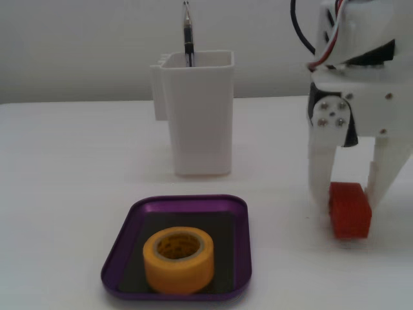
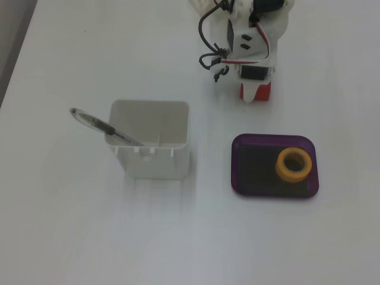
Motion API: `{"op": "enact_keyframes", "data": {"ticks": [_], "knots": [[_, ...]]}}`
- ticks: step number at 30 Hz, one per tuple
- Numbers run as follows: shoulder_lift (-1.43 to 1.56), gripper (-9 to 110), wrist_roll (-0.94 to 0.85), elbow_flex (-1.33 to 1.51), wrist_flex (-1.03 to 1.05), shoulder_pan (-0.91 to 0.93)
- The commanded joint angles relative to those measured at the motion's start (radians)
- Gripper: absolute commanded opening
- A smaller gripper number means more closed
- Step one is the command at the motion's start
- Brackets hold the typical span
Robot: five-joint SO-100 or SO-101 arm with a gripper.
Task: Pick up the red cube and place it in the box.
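Red cube (image 1: 350, 210) sits pinched between the gripper (image 1: 348, 194) fingers; the yellow tape roll (image 1: 178, 259) crowding the box (image 1: 240, 213) could block placement.

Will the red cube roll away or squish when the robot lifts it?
Probably not. The red cube has flat faces, so it shouldn't roll. It looks solid and matte, so the gripper closing around it likely won't slip or squash it.

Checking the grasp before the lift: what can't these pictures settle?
- Gripper contact with the cube: one fixed view shows fingers flanking it, pad contact unclear.
- Cube from above: mostly covered by the arm.
- Whether the cube is lifted off the table: unclear.
- Arm's upper part: cut off in both fixed views.
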Motion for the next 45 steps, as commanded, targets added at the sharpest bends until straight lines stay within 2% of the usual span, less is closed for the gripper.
{"op": "enact_keyframes", "data": {"ticks": [1,6,11,27,45], "knots": [[0.112,-1,-0.049,-0.091,0.029,-0.003],[0.161,-1,-0.147,-0.209,0.025,-0.002],[0.147,-1,-0.173,-0.38,0.002,0.002],[-0.353,-1,-0.166,-0.733,-0.028,0.035],[-0.433,-1,-0.173,-0.739,0.038,0.087]]}}
